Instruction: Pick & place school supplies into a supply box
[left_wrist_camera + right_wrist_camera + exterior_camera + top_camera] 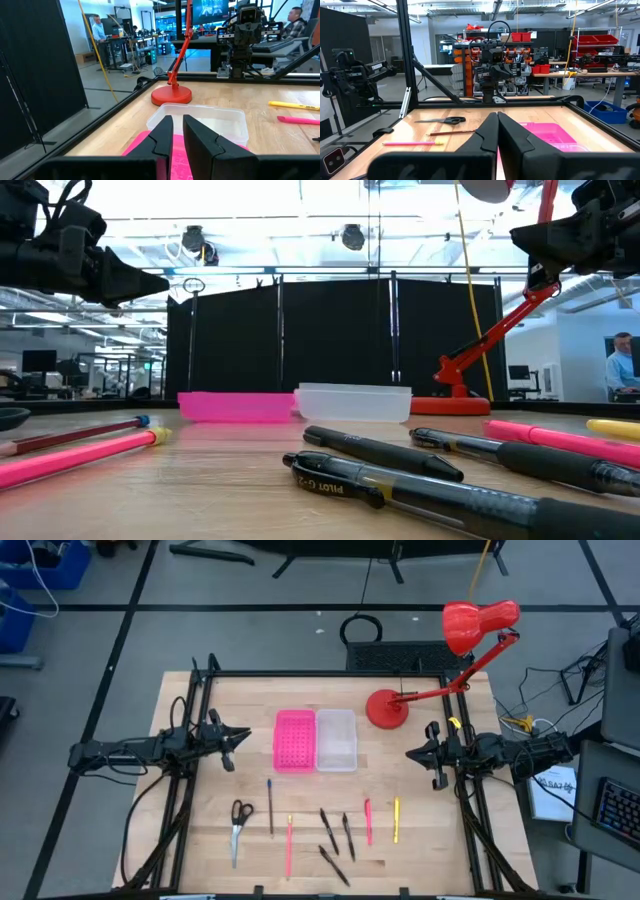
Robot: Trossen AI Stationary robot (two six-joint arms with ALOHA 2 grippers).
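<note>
Nothing is picked yet: the supply box sits empty beyond the scissors, flanked by the slightly parted, empty left gripper and closed, empty right gripper.

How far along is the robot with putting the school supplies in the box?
Nothing done: the supply box holds nothing visible. Nothing in hand: left gripper and right gripper hover empty. Left: the scissors and every pen still lie on the table.
</note>
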